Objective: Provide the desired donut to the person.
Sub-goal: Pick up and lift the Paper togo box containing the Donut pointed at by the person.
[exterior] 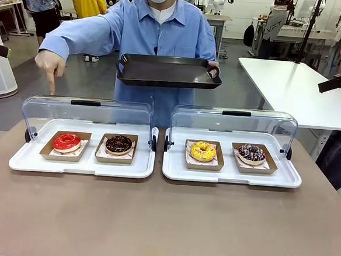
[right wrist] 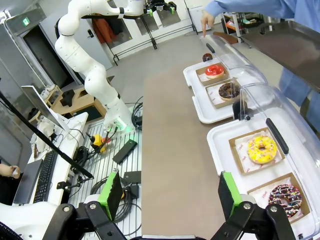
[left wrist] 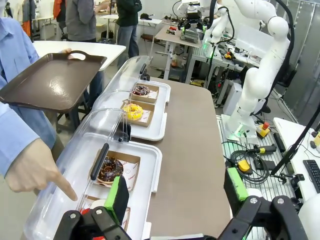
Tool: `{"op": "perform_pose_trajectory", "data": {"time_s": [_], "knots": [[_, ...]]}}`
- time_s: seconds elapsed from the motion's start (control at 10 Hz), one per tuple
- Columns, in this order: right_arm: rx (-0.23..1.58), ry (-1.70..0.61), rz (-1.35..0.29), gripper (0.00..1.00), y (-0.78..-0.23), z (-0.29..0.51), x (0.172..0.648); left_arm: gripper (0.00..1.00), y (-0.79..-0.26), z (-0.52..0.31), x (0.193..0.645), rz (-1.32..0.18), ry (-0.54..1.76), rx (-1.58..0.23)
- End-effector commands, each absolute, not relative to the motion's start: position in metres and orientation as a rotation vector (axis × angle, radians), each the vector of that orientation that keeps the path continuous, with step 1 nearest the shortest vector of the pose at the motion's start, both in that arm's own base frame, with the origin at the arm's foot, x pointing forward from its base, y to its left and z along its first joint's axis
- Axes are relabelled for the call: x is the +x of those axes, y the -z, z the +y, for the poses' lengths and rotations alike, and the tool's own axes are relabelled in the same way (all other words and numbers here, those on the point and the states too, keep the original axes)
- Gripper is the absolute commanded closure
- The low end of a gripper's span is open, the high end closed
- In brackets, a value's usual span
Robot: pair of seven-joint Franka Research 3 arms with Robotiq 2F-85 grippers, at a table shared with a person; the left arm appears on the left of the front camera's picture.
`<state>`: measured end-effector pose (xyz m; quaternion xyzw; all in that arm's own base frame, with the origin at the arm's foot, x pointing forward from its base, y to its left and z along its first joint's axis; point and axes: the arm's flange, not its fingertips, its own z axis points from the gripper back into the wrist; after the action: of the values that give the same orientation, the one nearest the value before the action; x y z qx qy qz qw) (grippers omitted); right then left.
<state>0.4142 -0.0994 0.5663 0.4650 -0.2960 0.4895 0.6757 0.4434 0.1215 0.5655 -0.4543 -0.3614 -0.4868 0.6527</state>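
The person (exterior: pixel 162 31) stands across the table and holds a dark tray (exterior: pixel 168 72) in one hand. Their other hand (exterior: pixel 50 67) points a finger down at the left clear lid, above the red donut (exterior: pixel 67 141). A chocolate donut (exterior: pixel 119 144) sits beside it in the same white case. The right case holds a yellow donut (exterior: pixel 203 151) and a dark sprinkled donut (exterior: pixel 252 152). My left gripper (left wrist: pixel 176 192) hangs open and empty, high at the table's left end. My right gripper (right wrist: pixel 170 192) is open and empty above the right end.
Both white cases (exterior: pixel 83 167) have their clear domed lids (exterior: pixel 86 113) down over the donuts. Each donut lies in a brown paper tray. Bare brown tabletop (exterior: pixel 164 221) stretches in front of the cases. A white table (exterior: pixel 296 84) stands behind on the right.
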Motion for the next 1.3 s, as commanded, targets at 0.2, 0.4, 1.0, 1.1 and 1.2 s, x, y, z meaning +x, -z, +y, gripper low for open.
{"op": "perform_pose_trajectory", "data": {"time_s": [0.2, 0.4, 1.0, 1.1, 1.2], "knots": [[1.053, -1.105, -0.668, 0.00, -0.566, -0.098, 0.415, 0.00, -0.567, 0.121, 0.444, -0.826, 1.088, -1.032], [1.053, -1.105, -0.668, 0.00, -0.566, -0.098, 0.415, 0.00, -0.574, 0.107, 0.430, -0.772, 1.171, -0.830], [1.053, -1.105, -0.668, 0.00, -0.566, -0.098, 0.415, 0.00, -0.559, -0.011, 0.421, -0.409, 1.510, -0.057], [1.053, -1.105, -0.668, 0.00, -0.566, -0.098, 0.415, 0.00, -0.539, -0.022, 0.421, -0.366, 1.516, -0.017], [1.053, -1.105, -0.668, 0.00, -0.566, -0.098, 0.415, 0.00, -0.521, -0.032, 0.427, -0.336, 1.538, 0.003]]}}
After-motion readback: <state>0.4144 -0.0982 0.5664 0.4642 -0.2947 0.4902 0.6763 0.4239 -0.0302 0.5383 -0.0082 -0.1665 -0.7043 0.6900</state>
